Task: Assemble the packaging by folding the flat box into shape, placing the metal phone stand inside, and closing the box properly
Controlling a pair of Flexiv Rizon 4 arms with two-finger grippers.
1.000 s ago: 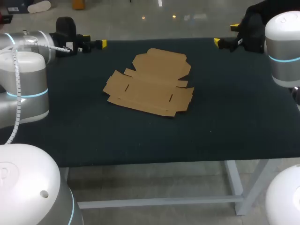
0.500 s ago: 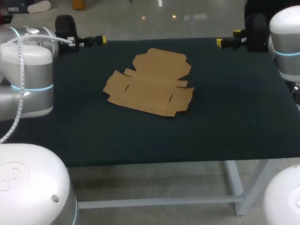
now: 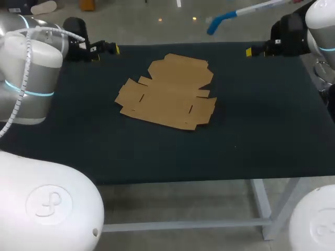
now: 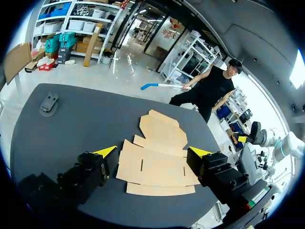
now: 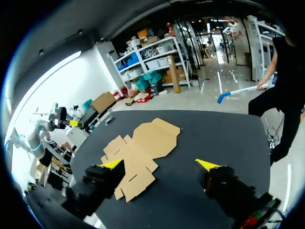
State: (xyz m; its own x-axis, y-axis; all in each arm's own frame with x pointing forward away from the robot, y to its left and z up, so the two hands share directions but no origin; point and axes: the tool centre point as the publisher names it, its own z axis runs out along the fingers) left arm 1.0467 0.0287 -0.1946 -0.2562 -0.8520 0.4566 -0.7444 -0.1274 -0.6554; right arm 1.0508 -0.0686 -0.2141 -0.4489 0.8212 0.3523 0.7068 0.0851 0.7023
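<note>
From where I stood, the job had hardly begun. The flat cardboard box (image 3: 167, 94) lay unfolded on the dark desk (image 3: 261, 130), about midway between the left and right edges and somewhat nearer the far edge. Its lid panel pointed to the far side, and its slotted side flaps were spread out flush with the surface. No wall had been raised and no crease looked turned up. A small grey object that I took for the metal phone stand (image 4: 49, 103) sat by itself close to an edge of the desk, well apart from the box. It showed only from the wrist cameras, so I could not say for certain which edge it was. The left gripper (image 4: 152, 152) hung by the far left corner with its yellow-tipped fingers spread wide and nothing between them. The right gripper (image 5: 159, 164) hung by the far right corner, likewise spread and holding nothing. Both were well clear of the cardboard. By my reckoning every step was left to do: folding the walls up into shape, setting the stand inside, and tucking the lid closed. I judged the first folds would need both arms, one pinning the base while the other lifted a flap.
</note>
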